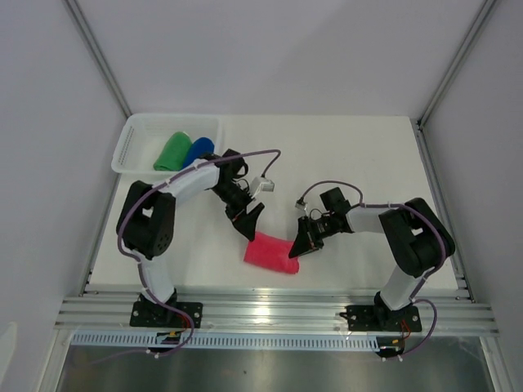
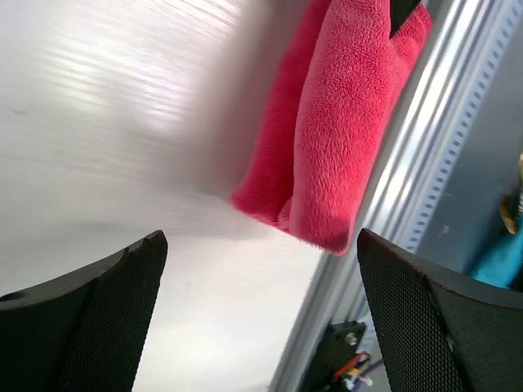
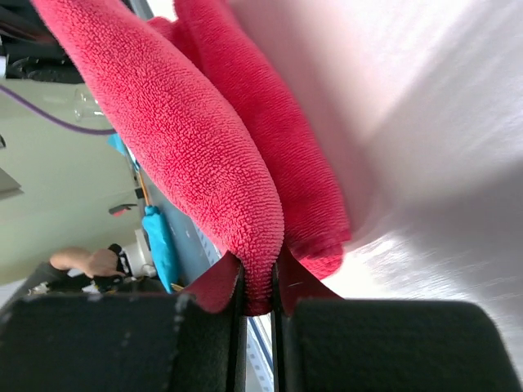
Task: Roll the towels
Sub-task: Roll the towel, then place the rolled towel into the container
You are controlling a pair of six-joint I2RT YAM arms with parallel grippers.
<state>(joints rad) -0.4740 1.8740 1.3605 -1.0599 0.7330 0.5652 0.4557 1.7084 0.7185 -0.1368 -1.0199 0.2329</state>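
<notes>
Looks two-thirds done: rolled and lying side by side in the white basket (image 1: pixel 135 135) far left, green towel (image 1: pixel 173 152) and blue towel (image 1: pixel 198 149). Left to finish, pink-red towel (image 1: pixel 274 251), at centre by the near edge, right end pinched by right gripper (image 1: pixel 302 243); spread wide and empty just beyond its left end, left gripper (image 1: pixel 252 220)

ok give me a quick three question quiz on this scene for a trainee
1. True or false: the left gripper is clamped on the pink-red towel.
2. Which lie in the white basket? A) the green towel and the blue towel B) the pink-red towel alone C) nothing
3. What does the right gripper pinch?
Key: 1 false, its jaws stand open; 2 A; 3 an edge of the pink-red towel.
</notes>
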